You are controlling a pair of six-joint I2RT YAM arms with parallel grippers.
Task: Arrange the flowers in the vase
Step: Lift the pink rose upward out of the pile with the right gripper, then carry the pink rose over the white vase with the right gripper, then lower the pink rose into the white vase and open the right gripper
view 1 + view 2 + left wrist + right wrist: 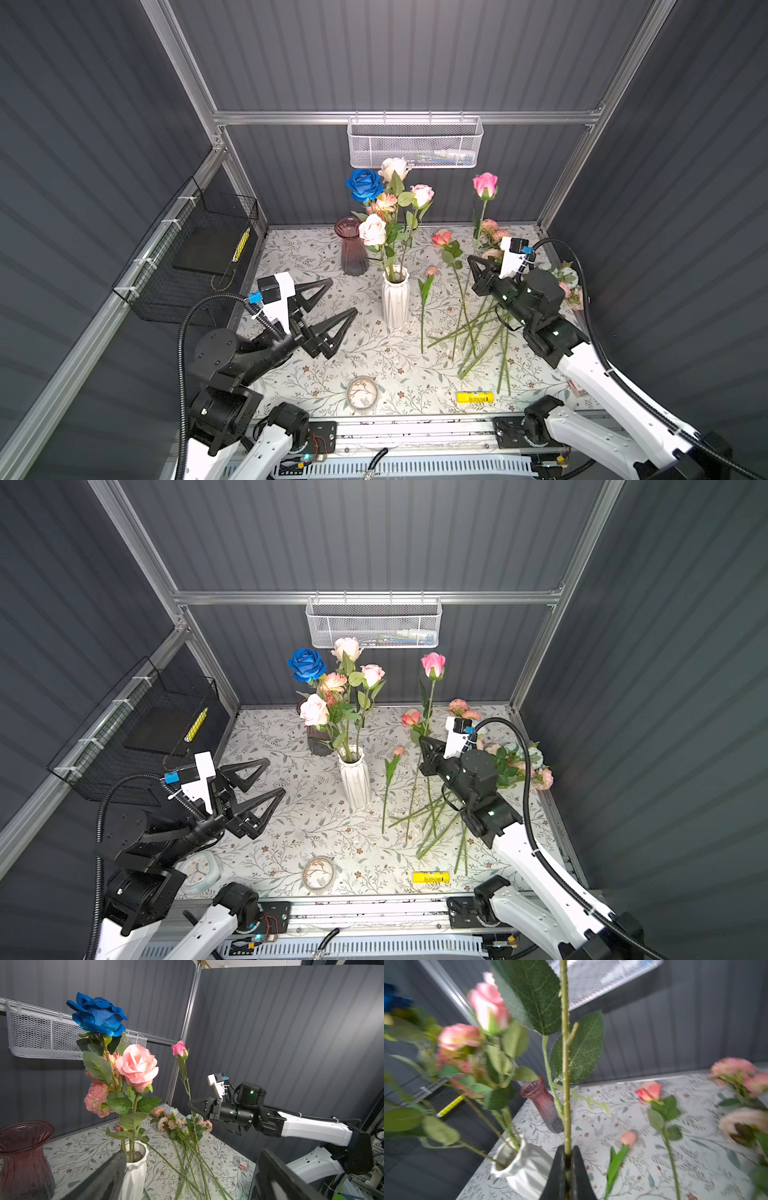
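A white ribbed vase (395,299) (355,779) (135,1169) stands mid-table and holds several flowers, among them a deep blue rose (364,185) and a pale pink rose (137,1067). To its right my right gripper (473,262) (566,1151) is shut on the green stem (565,1064) of a pink rose (485,185) (179,1049), which it holds upright above the table. Under that arm several more flowers (478,332) lie in a loose pile. A small pink bud (431,272) lies between the pile and the vase. My left gripper (343,296) (193,1151) stands open and holds nothing, left of the vase.
A dark red glass vase (351,245) stands behind the white one. A white mesh basket (415,143) hangs on the back wall and a black wire basket (195,253) on the left wall. A tape roll (362,392) and a yellow tube (475,398) lie near the front edge.
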